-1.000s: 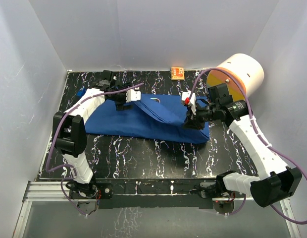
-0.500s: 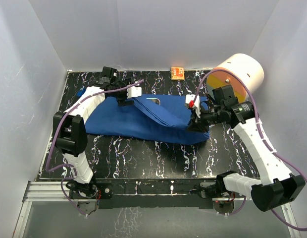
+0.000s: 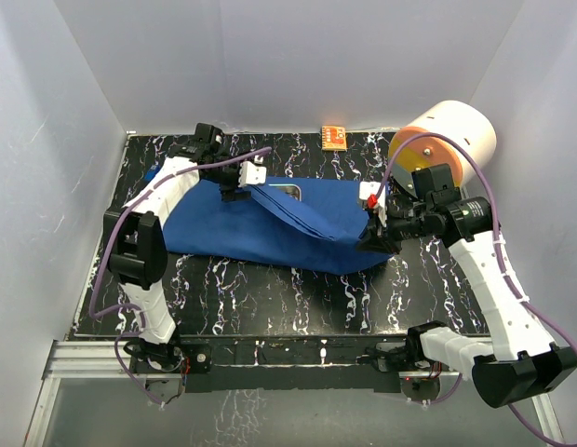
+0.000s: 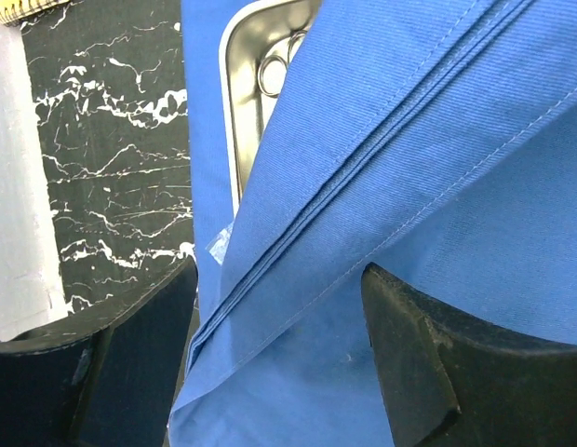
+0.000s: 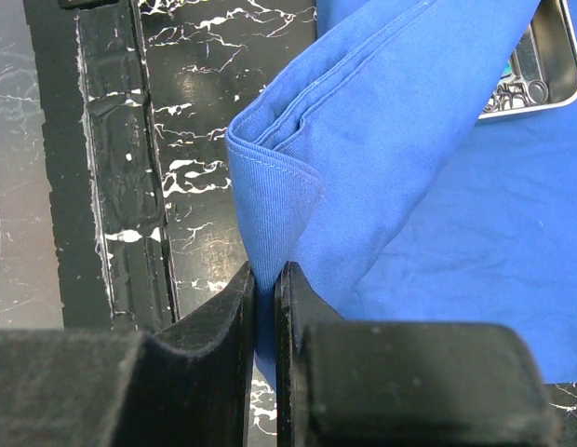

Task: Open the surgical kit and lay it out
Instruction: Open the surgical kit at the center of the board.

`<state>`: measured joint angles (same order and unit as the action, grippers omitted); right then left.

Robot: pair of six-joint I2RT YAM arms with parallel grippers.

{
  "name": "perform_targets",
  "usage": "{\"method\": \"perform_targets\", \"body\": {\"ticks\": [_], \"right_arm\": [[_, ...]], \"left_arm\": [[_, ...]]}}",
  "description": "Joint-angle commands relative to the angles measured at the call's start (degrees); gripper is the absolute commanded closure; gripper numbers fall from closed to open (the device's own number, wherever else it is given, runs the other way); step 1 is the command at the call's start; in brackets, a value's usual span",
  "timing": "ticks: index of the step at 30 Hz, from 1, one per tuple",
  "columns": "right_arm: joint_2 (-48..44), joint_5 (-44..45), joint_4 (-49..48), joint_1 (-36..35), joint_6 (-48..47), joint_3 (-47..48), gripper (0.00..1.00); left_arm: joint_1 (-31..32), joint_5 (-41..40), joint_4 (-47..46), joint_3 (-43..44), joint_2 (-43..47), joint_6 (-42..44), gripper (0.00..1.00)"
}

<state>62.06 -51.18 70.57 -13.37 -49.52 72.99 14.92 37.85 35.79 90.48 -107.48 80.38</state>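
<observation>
Right gripper (image 3: 375,235), clamped on the cloth wrap (image 3: 223,237), sits farther right than before — tray (image 3: 287,192) more exposed; left gripper (image 4: 279,289) gapes astride its fold.

The top external camera stands high behind the two arm bases. It looks down and forward over the whole black marbled table (image 3: 270,289), from far away. The left wrist camera looks down past the left gripper (image 4: 279,275), very near the blue cloth wrap (image 4: 437,168). The right wrist camera looks down past the right gripper (image 5: 266,272), equally near. All three views share the wrap, and both wrist views also show the steel tray (image 4: 247,74).
</observation>
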Motion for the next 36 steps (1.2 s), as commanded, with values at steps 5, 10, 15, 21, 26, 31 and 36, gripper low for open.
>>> {"method": "perform_targets", "body": {"ticks": [5, 10, 15, 21, 26, 31, 36], "right_arm": [[-2.7, -3.3, 1.6, 0.3, -0.7, 3.0, 1.0], [-2.3, -3.3, 1.5, 0.3, -0.8, 2.6, 1.0], [-2.3, -2.9, 1.4, 0.3, -0.7, 2.2, 1.0], [-2.0, -1.9, 0.9, 0.3, -0.7, 1.6, 1.0], [-1.8, -1.8, 0.5, 0.3, -0.3, 2.2, 1.0], [-1.7, -1.9, 0.0, 0.3, 0.2, 2.7, 1.0], [-1.2, -2.1, -0.1, 0.3, 0.5, 2.9, 1.0]], "left_arm": [[0.2, 1.4, 2.2, 4.7, -3.4, -0.1, 0.4], [0.2, 0.6, -0.9, 5.2, -4.4, -1.8, 0.43], [0.2, 0.7, 0.8, 8.6, -6.7, -2.7, 0.49], [0.2, 1.2, 3.2, 11.3, -8.2, -3.4, 0.62], [0.2, 0.7, 4.6, 11.3, -8.5, -2.0, 0.67], [0.2, 0.7, 3.0, 9.4, -8.2, -2.2, 0.59], [0.5, 1.1, -5.5, 3.7, -5.8, -4.5, 0.53]]}}
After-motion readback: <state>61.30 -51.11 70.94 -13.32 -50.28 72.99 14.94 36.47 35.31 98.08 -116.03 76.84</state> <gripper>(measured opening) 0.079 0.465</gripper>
